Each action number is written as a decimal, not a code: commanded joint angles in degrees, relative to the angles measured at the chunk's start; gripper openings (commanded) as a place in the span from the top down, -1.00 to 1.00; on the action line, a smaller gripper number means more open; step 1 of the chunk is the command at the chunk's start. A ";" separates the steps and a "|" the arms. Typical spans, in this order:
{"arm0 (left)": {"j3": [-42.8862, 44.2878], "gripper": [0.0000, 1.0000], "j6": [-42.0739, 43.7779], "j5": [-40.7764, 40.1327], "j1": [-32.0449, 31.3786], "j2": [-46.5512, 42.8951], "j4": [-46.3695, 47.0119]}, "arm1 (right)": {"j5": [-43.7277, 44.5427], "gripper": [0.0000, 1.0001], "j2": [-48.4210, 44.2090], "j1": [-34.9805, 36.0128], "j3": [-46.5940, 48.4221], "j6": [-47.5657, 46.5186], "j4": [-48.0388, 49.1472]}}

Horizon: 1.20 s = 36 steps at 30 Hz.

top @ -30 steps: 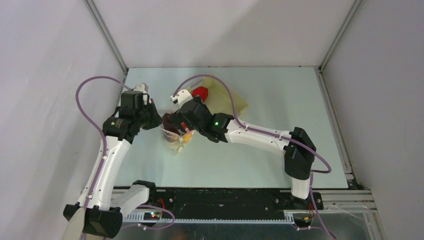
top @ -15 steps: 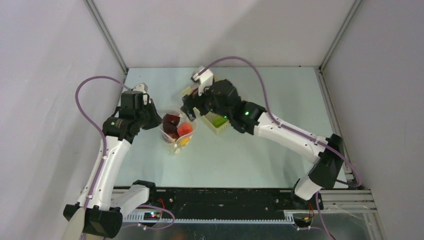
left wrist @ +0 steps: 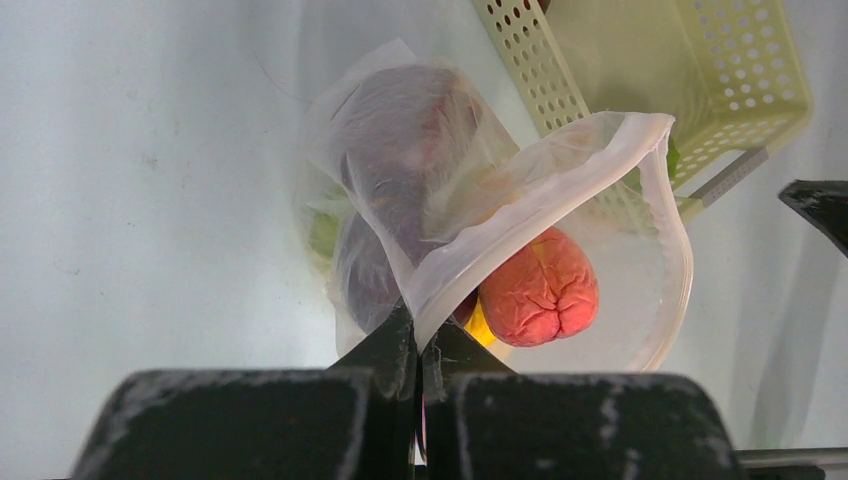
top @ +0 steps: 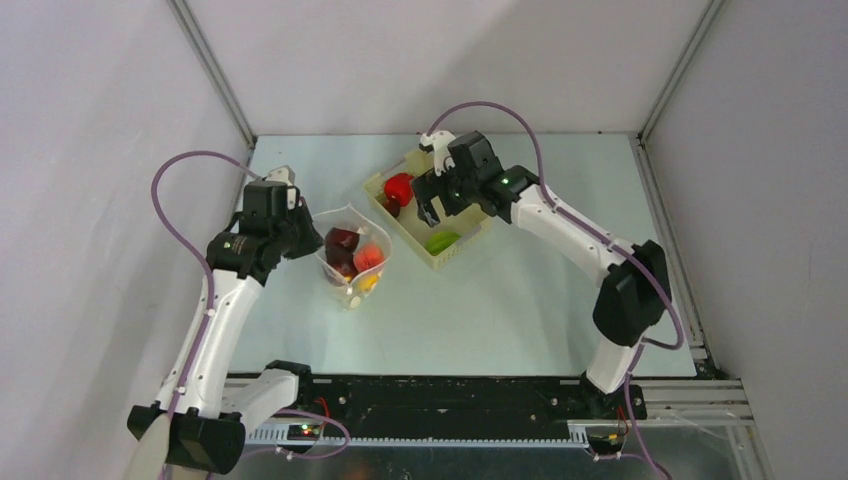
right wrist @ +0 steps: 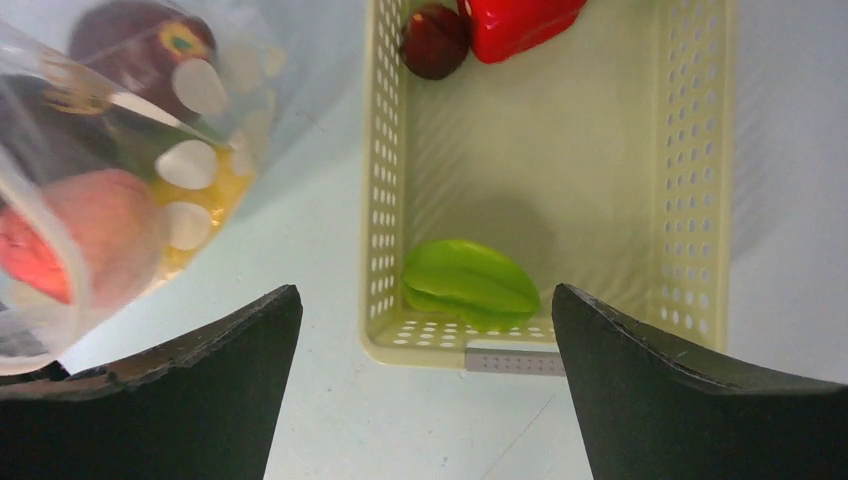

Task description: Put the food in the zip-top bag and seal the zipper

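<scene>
The left gripper point(left wrist: 420, 352) is clenched on the rim of the zip-top bag point(left wrist: 330, 130), holding its mouth open just ahead of the fingers. The right gripper point(right wrist: 420, 310), at the bag a second ago, now hovers spread and empty above the basket point(right wrist: 690, 180). Beneath it lie a green piece point(right wrist: 468, 282), a red piece point(right wrist: 520, 20) and a dark purple piece point(right wrist: 435, 40), so loading goes on and the zipper point(left wrist: 570, 175) stays unsealed.
</scene>
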 commanded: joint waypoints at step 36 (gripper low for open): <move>0.26 1.00 1.53 -0.19 0.13 -0.93 0.67 | 3.46 -0.81 34.90 -3.27 28.43 -4.99 -25.70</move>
